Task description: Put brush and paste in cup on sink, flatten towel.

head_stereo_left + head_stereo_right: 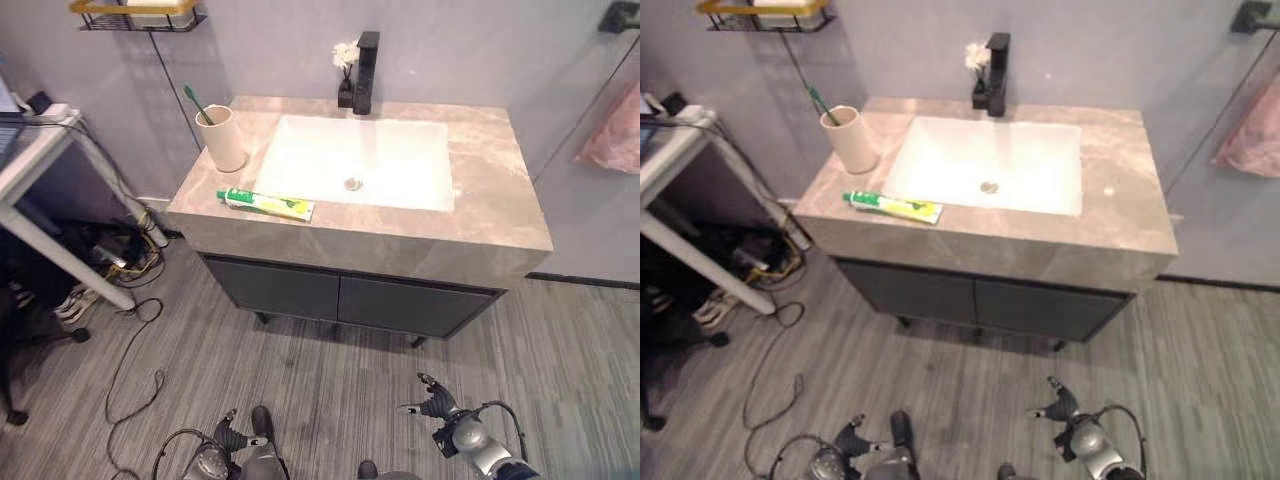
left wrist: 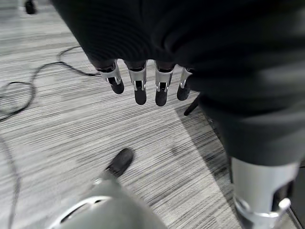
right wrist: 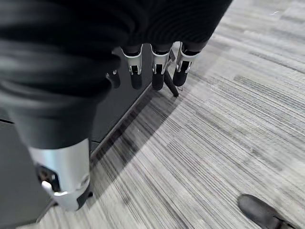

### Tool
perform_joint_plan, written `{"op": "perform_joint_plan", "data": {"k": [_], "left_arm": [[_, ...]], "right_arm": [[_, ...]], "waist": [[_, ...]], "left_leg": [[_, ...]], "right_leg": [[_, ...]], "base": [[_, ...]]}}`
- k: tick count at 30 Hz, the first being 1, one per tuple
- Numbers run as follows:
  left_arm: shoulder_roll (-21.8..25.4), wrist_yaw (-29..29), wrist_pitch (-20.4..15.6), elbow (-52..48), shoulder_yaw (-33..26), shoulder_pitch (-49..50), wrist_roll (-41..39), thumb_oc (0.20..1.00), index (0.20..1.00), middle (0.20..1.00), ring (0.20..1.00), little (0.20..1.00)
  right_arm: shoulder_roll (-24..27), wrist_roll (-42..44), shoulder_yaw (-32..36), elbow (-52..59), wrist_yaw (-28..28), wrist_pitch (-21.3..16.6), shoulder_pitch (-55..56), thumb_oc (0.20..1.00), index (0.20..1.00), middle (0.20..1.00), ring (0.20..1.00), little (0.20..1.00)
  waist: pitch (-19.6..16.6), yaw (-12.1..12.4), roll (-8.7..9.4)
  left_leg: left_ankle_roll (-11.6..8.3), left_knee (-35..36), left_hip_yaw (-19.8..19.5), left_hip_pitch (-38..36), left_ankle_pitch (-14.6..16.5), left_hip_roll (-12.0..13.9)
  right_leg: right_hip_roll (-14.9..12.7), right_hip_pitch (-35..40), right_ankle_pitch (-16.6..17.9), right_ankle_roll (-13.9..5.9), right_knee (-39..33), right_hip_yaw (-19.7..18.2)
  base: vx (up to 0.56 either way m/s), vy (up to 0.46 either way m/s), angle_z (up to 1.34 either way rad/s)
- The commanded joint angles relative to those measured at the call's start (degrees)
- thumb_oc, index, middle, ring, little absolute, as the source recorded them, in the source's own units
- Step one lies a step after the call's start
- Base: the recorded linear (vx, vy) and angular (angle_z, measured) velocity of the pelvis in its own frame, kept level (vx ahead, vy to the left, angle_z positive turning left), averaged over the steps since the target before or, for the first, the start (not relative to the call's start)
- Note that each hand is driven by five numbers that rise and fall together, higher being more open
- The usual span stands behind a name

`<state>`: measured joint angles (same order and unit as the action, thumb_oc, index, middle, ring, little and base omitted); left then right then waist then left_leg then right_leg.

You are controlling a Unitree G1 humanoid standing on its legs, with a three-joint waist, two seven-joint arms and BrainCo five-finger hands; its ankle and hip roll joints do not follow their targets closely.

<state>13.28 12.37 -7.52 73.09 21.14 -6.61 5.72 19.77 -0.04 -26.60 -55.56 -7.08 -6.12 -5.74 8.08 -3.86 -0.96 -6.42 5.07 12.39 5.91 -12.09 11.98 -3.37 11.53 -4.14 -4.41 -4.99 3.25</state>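
Observation:
A beige cup (image 1: 222, 137) stands on the left of the stone sink counter (image 1: 490, 190), with a green toothbrush (image 1: 197, 103) upright in it. A green and white toothpaste tube (image 1: 266, 203) lies flat on the counter near its front left edge. A pink towel (image 1: 615, 140) hangs bunched on the wall at the far right. My left hand (image 1: 226, 434) hangs low over the floor, fingers (image 2: 139, 88) relaxed and holding nothing. My right hand (image 1: 438, 402) also hangs low in front of the cabinet, fingers (image 3: 157, 71) straight and holding nothing.
A white basin (image 1: 355, 160) sits in the counter, with a black tap (image 1: 364, 72) and small white flowers (image 1: 345, 55) behind it. Dark cabinet doors (image 1: 340, 297) lie below. A white table (image 1: 40, 160) and loose cables (image 1: 135, 350) are at the left. A wire shelf (image 1: 140, 14) hangs on the wall.

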Motion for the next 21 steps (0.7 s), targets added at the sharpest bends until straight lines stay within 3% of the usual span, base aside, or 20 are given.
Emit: {"op": "perform_joint_plan", "data": {"k": [1,2,5,6,7,8,9,10,13,14,15,16,18,21], "left_arm": [[-1.1,0.4,-0.9,0.7,1.8,-0.6,1.3,1.0,1.0,1.0,1.0,1.0],[-0.8,0.1,-1.1,1.0,2.8,-0.7,2.0,1.0,1.0,1.0,1.0,1.0],[0.6,0.6,-1.4,0.2,4.0,-1.1,3.4,1.0,1.0,1.0,1.0,1.0],[1.7,0.7,-1.6,-0.3,4.4,-1.6,3.9,1.0,1.0,1.0,1.0,1.0],[2.5,0.6,-1.8,-0.8,4.3,-1.9,4.2,1.0,1.0,1.0,1.0,1.0],[3.7,0.5,-2.3,-2.5,4.4,-1.6,4.1,1.0,1.0,1.0,1.0,1.0],[4.3,0.2,-2.4,-3.5,4.6,-1.3,4.4,1.0,1.0,1.0,1.0,1.0],[4.4,-0.3,-2.7,-3.8,5.1,-0.9,5.1,1.0,1.0,1.0,1.0,1.0],[5.0,-0.9,-3.4,-4.5,6.3,-0.6,6.3,1.0,1.0,1.0,1.0,1.0],[5.5,-1.1,-3.7,-4.8,6.5,-0.7,6.8,1.0,1.0,1.0,1.0,1.0],[6.1,-1.5,-4.3,-6.2,7.0,-0.9,7.0,1.0,1.0,1.0,1.0,1.0],[6.2,-1.5,-4.2,-6.3,7.0,-0.9,7.0,1.0,1.0,1.0,1.0,1.0],[7.7,-2.4,-5.0,-10.5,7.7,-0.2,7.4,1.0,1.0,1.0,1.0,1.0],[7.9,-2.6,-5.2,-11.3,7.5,0.9,7.5,1.0,1.0,1.0,1.0,1.0]], "right_arm": [[1.7,-1.1,0.5,3.5,0.6,-1.4,-1.4,1.0,1.0,1.0,1.0,1.0],[1.1,-2.0,1.0,2.2,0.5,-0.9,-0.9,1.0,1.0,1.0,1.0,1.0],[0.6,-0.9,2.5,2.6,0.4,-0.9,-0.3,1.0,1.0,1.0,1.0,1.0],[0.2,-1.0,2.5,2.6,0.7,-0.9,-0.5,1.0,1.0,1.0,1.0,1.0],[0.7,-2.2,2.6,2.8,0.7,-0.9,-0.9,1.0,1.0,1.0,1.0,1.0],[1.5,-1.1,3.6,4.8,0.5,-1.2,-0.7,1.0,1.0,1.0,1.0,1.0],[2.0,-0.4,4.4,5.8,0.7,-1.3,-0.3,1.0,1.0,1.0,1.0,1.0],[2.2,0.1,4.9,6.0,0.7,-1.4,0.0,1.0,1.0,1.0,1.0,1.0],[2.4,0.6,5.4,5.8,0.7,-1.8,0.5,1.0,1.0,1.0,1.0,1.0],[2.4,1.4,5.9,5.3,0.5,-2.0,0.3,1.0,1.0,1.0,1.0,1.0],[2.4,0.6,5.3,4.7,0.4,-2.2,-0.2,1.0,1.0,1.0,1.0,1.0],[2.4,0.6,5.3,4.6,0.4,-2.2,-0.2,1.0,1.0,1.0,1.0,1.0],[2.6,-0.2,5.0,5.1,0.7,-2.1,0.3,1.0,1.0,1.0,1.0,1.0],[3.3,-1.3,4.7,5.0,1.2,-2.0,0.4,1.0,1.0,1.0,1.0,1.0]], "waist": [[-0.2,2.4,-1.31],[-0.5,2.0,-1.07],[-0.9,1.7,-0.3],[-0.5,1.7,-0.03],[-0.1,1.5,0.1],[0.8,1.1,-0.37],[1.2,1.1,-0.75],[1.2,1.1,-0.78],[0.9,0.2,-0.7],[1.0,0.2,-0.33],[1.2,0.5,0.17],[1.2,0.3,0.08],[1.5,0.3,0.71],[0.7,1.3,1.06]], "left_leg": [[-3.55,-0.1,-3.5,1.2,-2.5,1.7],[-1.96,-3.4,-3.9,1.3,0.8,-0.7],[0.77,-5.9,-2.0,1.1,4.5,-3.5],[2.09,-5.6,-0.7,0.1,5.7,-4.7],[3.11,-4.4,0.6,-1.8,6.4,-6.3],[3.65,-2.2,1.0,-3.7,5.8,-6.8],[3.95,-1.0,1.4,-4.6,5.9,-7.0],[4.1,-0.3,2.0,-5.2,6.3,-7.2],[3.84,-0.1,2.4,-5.6,7.2,-7.6],[3.39,-0.1,2.9,-6.2,8.0,-7.5],[2.93,-0.1,2.9,-7.2,9.1,-7.5],[2.91,-0.1,2.7,-7.3,9.2,-7.4],[2.54,-0.1,1.0,-8.7,9.5,-7.1],[2.0,-0.1,1.0,-9.0,9.4,-6.8]], "right_leg": [[-2.8,-5.1,3.1,-2.62,3.0,2.2],[-5.7,-4.2,2.6,-3.78,4.9,0.2],[-9.0,-6.9,4.5,-5.64,8.4,-2.4],[-10.0,-10.0,7.3,-6.44,11.6,-3.6],[-10.9,-12.6,12.9,-7.11,15.0,-4.0],[-9.5,-15.4,15.3,-6.98,18.4,-4.9],[-8.8,-17.0,15.0,-6.59,20.3,-4.2],[-9.0,-17.7,14.7,-6.58,20.3,-1.9],[-6.8,-18.7,12.5,-6.22,17.2,-1.1],[-7.1,-19.5,12.6,-6.26,10.2,1.3],[-8.5,-22.3,15.4,-7.0,4.7,3.4],[-8.4,-22.0,15.5,-7.03,4.4,3.6],[-8.4,-20.5,15.5,-7.32,3.4,0.1],[-8.6,-18.4,16.3,-7.53,1.1,2.6]], "base": [[0.29,0.449,-0.54],[0.24,0.437,-0.49],[0.17,0.444,-0.59],[0.08,0.492,-1.09],[0.06,0.493,-0.91],[0.06,0.42,-0.76],[0.04,0.306,-0.42],[0.04,0.216,-0.31],[0.08,0.091,-0.03],[0.2,-0.07,0.11],[0.2,-0.068,0.09],[0.15,-0.085,0.15],[0.13,-0.093,0.13],[0.11,-0.092,0.33]]}}
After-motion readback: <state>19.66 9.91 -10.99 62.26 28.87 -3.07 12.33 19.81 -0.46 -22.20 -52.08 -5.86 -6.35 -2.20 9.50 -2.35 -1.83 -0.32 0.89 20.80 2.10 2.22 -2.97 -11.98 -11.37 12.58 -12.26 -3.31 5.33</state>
